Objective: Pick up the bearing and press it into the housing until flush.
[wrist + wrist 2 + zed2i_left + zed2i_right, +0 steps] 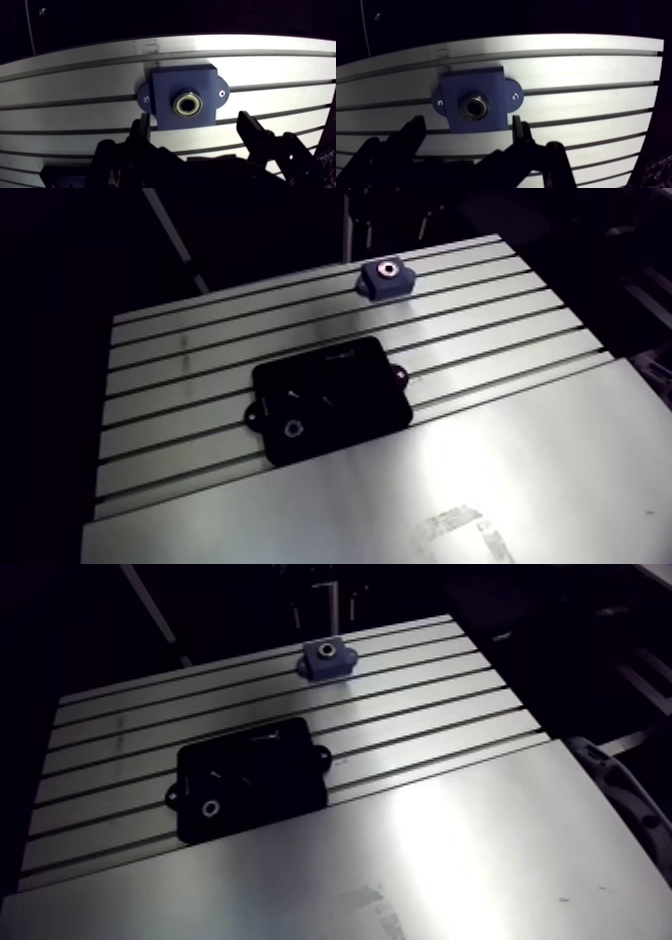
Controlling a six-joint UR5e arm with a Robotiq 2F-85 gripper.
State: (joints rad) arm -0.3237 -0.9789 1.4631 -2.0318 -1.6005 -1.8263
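A blue housing (pixel 385 280) with two screw ears sits on the slotted table (pixel 520 458) near its far edge. In the wrist view the housing (pixel 170 85) lies just ahead of the gripper (pixel 194 120), and a metal bearing (pixel 187 105) sits in its centre bore. Whether the bearing lies level with the housing face I cannot tell. The two dark fingers (pixel 247 125) stand apart on either side of the housing's near edge, with nothing between them. The gripper shows dimly in the arm view.
A black tray (pixel 340 388) with side tabs lies at the middle of the table, holding a small metal ring (pixel 293 428) and some dark bits. The table's near part is smooth plate with a tape mark (pixel 460 523).
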